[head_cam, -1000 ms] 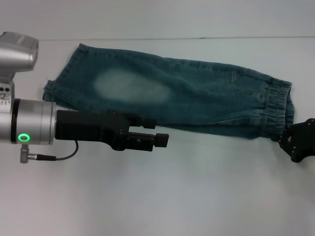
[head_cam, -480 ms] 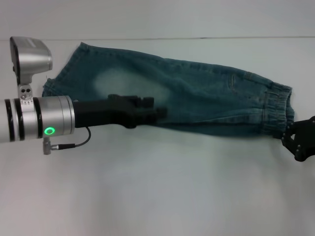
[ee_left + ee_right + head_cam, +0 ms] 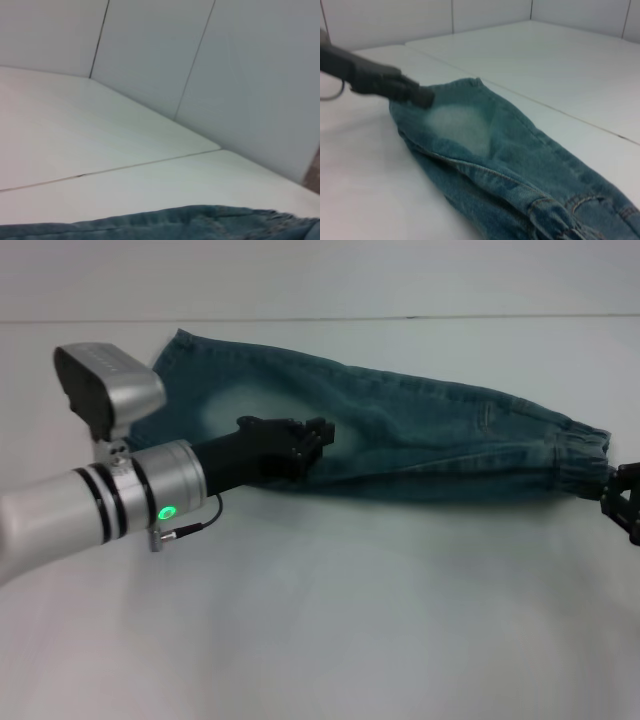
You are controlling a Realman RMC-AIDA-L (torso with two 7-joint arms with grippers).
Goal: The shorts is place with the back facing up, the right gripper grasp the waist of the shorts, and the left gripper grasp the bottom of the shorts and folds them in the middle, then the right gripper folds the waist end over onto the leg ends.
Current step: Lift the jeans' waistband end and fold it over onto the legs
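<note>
Blue-green faded denim makes up the shorts (image 3: 400, 445), which lie folded lengthwise into a long strip across the white table (image 3: 350, 620), running from about ten o'clock to three o'clock in the head view. A pale bleached patch (image 3: 235, 405) sits near the leg ends (image 3: 180, 350) at the ten o'clock end, and a stitched back pocket (image 3: 490, 415) shows closer to the waist (image 3: 575, 460), the darker ruched elastic band at three o'clock.

Reaching in from nine o'clock, the left gripper (image 3: 318, 440) lies over the near edge of the shorts just beside the bleached patch; whether its claw is clenched or released cannot be told. At the three o'clock edge of the head view, the right gripper (image 3: 622, 502) grips the waist end; only a sliver of it shows, and its claw is clenched.

From the right wrist view comes what the head view lacks: the shorts (image 3: 510, 170) seen lengthwise, the fold ridge and seam stitching running up the cloth, the waist end slightly raised, and the left gripper (image 3: 420, 95) hovering over the cloth beside the pale patch (image 3: 457, 125). Across the left wrist view stretches mostly table and tiled wall (image 3: 200, 60), with only a strip of denim (image 3: 200, 222) along the six o'clock edge.
</note>
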